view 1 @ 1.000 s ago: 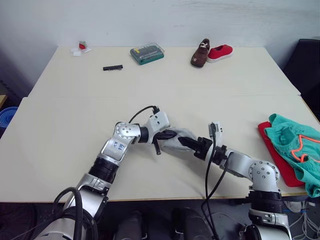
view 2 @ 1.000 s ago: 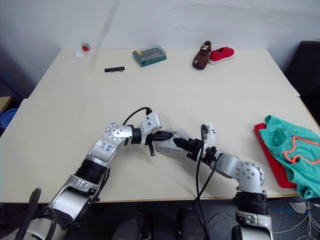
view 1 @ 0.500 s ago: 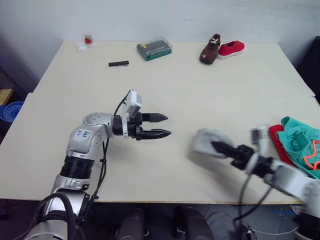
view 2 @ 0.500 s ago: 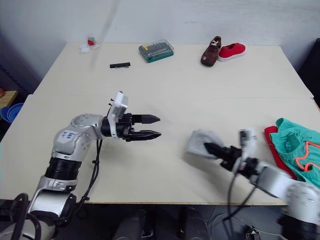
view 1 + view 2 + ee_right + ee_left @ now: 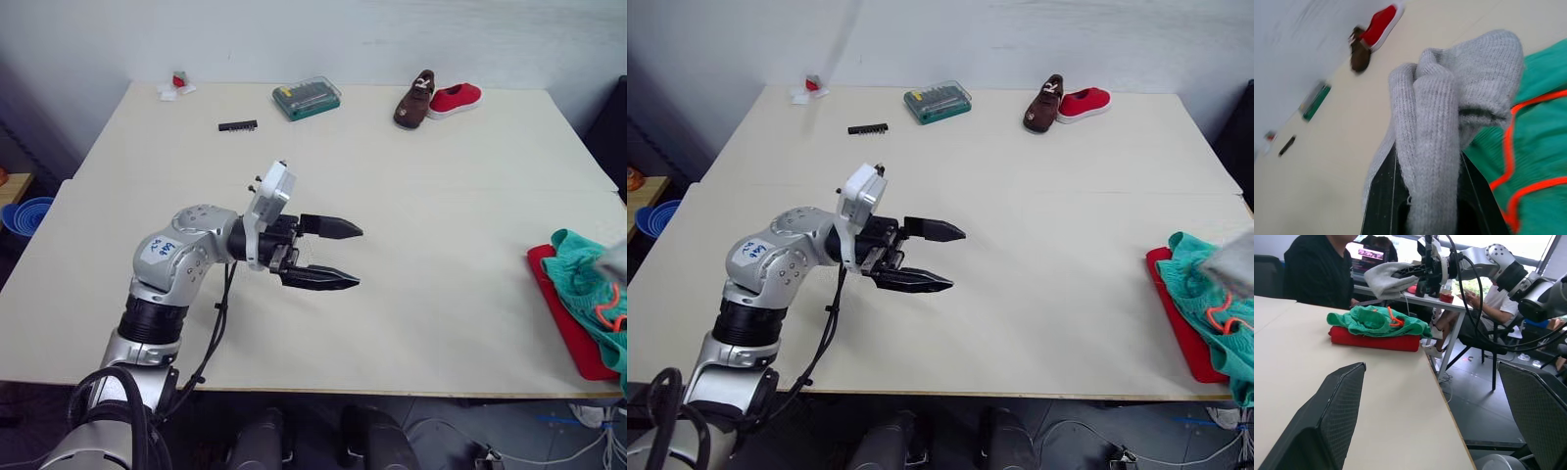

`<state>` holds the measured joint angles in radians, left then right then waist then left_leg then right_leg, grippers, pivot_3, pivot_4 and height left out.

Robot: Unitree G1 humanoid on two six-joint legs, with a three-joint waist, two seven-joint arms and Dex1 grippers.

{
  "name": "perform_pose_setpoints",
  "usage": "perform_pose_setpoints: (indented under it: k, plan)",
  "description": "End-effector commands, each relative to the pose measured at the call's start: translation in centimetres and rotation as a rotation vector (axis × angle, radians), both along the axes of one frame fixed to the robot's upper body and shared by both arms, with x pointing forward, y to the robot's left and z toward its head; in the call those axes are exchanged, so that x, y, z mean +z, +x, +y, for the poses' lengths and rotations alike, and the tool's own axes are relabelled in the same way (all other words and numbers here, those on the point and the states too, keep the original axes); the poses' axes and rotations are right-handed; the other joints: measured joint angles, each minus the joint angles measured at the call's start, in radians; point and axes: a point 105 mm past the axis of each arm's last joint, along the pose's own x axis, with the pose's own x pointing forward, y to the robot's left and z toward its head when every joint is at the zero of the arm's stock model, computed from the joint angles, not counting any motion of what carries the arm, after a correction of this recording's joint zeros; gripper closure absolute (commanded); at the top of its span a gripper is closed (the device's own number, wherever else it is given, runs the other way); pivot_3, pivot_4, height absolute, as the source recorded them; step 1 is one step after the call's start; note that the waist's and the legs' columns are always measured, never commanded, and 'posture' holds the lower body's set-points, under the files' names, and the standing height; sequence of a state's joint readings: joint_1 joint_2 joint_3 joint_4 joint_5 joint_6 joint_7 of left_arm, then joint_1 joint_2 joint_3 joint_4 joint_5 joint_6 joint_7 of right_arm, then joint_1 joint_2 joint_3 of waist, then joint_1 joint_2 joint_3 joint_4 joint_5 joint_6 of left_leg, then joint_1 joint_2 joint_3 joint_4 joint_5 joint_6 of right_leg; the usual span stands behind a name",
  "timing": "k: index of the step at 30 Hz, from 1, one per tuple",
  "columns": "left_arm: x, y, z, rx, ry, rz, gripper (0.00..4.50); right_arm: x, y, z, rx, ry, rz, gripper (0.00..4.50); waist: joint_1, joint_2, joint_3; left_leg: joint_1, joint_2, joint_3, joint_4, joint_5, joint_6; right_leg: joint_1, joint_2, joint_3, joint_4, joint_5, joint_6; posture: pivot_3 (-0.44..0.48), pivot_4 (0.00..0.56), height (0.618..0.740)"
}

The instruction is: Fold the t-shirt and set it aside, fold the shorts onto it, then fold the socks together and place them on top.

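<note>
The socks point(image 5: 1449, 117), a bundle of light grey knit, are pinched between the 2 black fingers of the right end effector point(image 5: 1422, 270), which is closed on them and holds them in the air just above the folded clothes at the right edge of the worktop point(image 5: 441, 196). There the teal shorts point(image 5: 588, 294), with an orange drawstring, lie on top of the folded red t-shirt point(image 5: 563, 323), whose edge shows beneath them on the near and left sides. In the left wrist view the grey bundle hangs above the stack without touching it.

Nearer the middle of the worktop, the left end effector point(image 5: 338, 255) hovers above the bare surface, pointing right, its 2 fingers spread apart and holding nothing.

Along the far edge, from left to right, sit a small red and white item point(image 5: 174, 84), a black strip point(image 5: 238, 125), a green case point(image 5: 307, 98), then a brown shoe point(image 5: 414, 87) touching a red shoe point(image 5: 456, 97).

In the left wrist view, people sit beyond the worktop's right end.
</note>
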<state>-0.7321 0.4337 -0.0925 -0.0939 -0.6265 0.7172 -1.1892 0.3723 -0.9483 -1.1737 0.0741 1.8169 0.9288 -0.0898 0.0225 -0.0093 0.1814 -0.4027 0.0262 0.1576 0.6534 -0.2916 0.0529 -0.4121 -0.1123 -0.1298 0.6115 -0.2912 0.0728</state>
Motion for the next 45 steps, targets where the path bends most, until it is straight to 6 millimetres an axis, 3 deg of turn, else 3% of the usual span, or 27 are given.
perform_pose_setpoints:
  k: [1,9,14,17,26,30,34,38,42,45]
  plan:
    - [0.3,-0.6,-0.4,0.014,-0.010,-0.046,0.00,-1.5,-0.3,-3.5,-0.155,0.019,0.051,4.46,0.000,0.000,0.000,0.000,0.000,0.000,0.000,0.000,0.000,0.000,0.000,0.000,0.000,0.000,0.000,0.000,0.150,0.740]
    - [0.4,-0.3,-0.1,0.070,0.014,-0.063,0.00,-7.4,3.3,-3.7,-0.161,0.121,0.080,4.46,-0.009,0.003,-0.001,0.001,0.001,0.001,0.001,0.002,-0.003,0.000,0.001,0.001,0.003,0.000,0.000,0.000,0.150,0.740]
    - [0.5,-0.2,0.0,0.085,0.026,-0.074,0.00,-10.4,3.5,-4.0,-0.182,0.113,0.167,4.46,-0.004,0.004,-0.001,0.001,0.000,0.001,0.001,0.003,-0.004,-0.001,0.001,0.001,0.005,0.000,0.000,0.000,0.150,0.740]
    - [0.4,-0.2,0.1,0.092,0.035,-0.075,0.00,-10.8,3.3,-4.3,-0.191,0.109,0.173,4.46,-0.004,0.004,-0.001,0.001,0.000,0.001,0.001,0.003,-0.004,0.000,0.001,0.001,0.005,0.000,0.000,0.000,0.150,0.740]
    - [0.2,0.1,0.3,0.104,0.047,-0.076,0.00,-9.8,2.1,-4.1,-0.126,0.054,0.192,1.43,-0.002,0.004,-0.001,0.002,0.001,0.001,0.001,0.003,-0.004,0.000,0.001,0.002,0.005,0.000,0.000,0.000,0.150,0.740]
    - [0.2,0.4,0.2,0.100,0.041,-0.074,0.00,-7.9,-0.2,-4.2,-0.093,-0.029,0.217,0.02,0.006,0.005,-0.001,0.002,0.000,0.001,0.001,0.003,-0.004,0.000,0.001,0.001,0.005,0.000,0.000,0.000,0.150,0.740]
    - [0.0,0.4,0.3,0.064,0.036,-0.033,0.00,-5.2,-4.3,-4.7,-0.054,-0.210,0.315,0.02,0.007,0.007,-0.002,0.001,0.000,0.001,0.001,0.003,-0.003,-0.001,0.001,0.001,0.004,0.000,0.000,0.000,0.150,0.740]
    - [0.2,0.5,0.9,0.049,0.036,-0.015,0.00,-2.6,-6.9,-4.0,0.071,-0.407,0.387,0.02,0.000,0.008,-0.002,0.002,0.000,0.000,-0.002,0.002,-0.003,0.000,0.001,0.001,0.004,-0.001,0.000,0.000,0.150,0.740]
    - [0.6,0.4,2.3,0.040,0.049,0.008,0.00,-0.8,-10.3,-3.1,0.281,-0.700,0.492,0.02,-0.002,0.007,-0.002,0.003,0.001,0.001,-0.002,0.001,-0.003,0.000,0.002,0.002,0.004,-0.001,0.000,0.000,0.150,0.740]
    - [1.2,0.3,3.8,0.044,0.055,0.025,0.00,0.5,-11.7,-3.6,0.310,-0.780,0.512,0.02,-0.003,0.006,-0.001,0.004,0.001,0.001,-0.004,0.000,-0.001,0.000,0.003,0.002,0.003,-0.001,0.000,0.000,0.150,0.740]
